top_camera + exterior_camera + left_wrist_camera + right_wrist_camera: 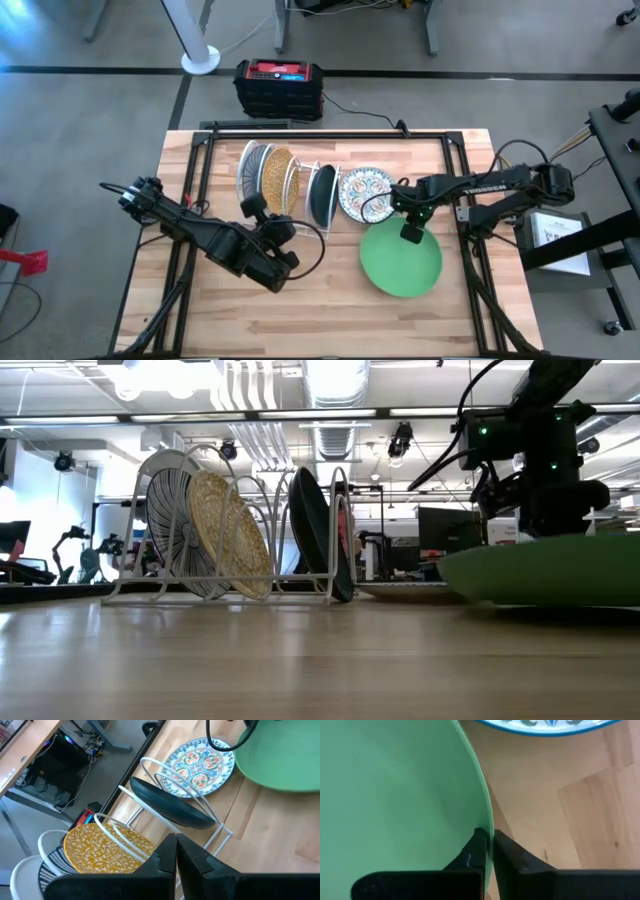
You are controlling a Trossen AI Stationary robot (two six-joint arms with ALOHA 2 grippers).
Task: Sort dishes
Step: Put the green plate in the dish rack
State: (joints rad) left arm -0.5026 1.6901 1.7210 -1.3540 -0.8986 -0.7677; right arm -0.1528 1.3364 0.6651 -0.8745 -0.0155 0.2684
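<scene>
At the far rim of the plain light green round plate [395, 790], the right claw [489, 851] is clenched on the plate's edge, 1 dark finger on the plate's face and the other under the rim. In the high view this right claw [411, 232] sits on the far part of the green plate [400, 262], which lies on the right half of the wooden butcher-block desk [250, 315]. From desk height the green plate [545, 572] shows edge-on with the right arm above it.

Just beyond the green plate lies the white round plate with the blue floral pattern [364, 193], flat on the desk, its edge close to the green one; whether they touch I cannot tell. To its left stands the white wire rack [283, 182], holding 4 plates on edge: a dark teal round plate [322, 195] in the slot nearest the floral plate, a mustard-yellow patterned round plate [275, 178] farther left, then a white plate with dark radial stripes [254, 173], and a plain white one at the rack's far left end.

The left claw [176, 854] is clenched with nothing between its fingers, hovering near the rack on the side of the yellow plate. In the high view the left claw [258, 211] lies just in front of the rack.
</scene>
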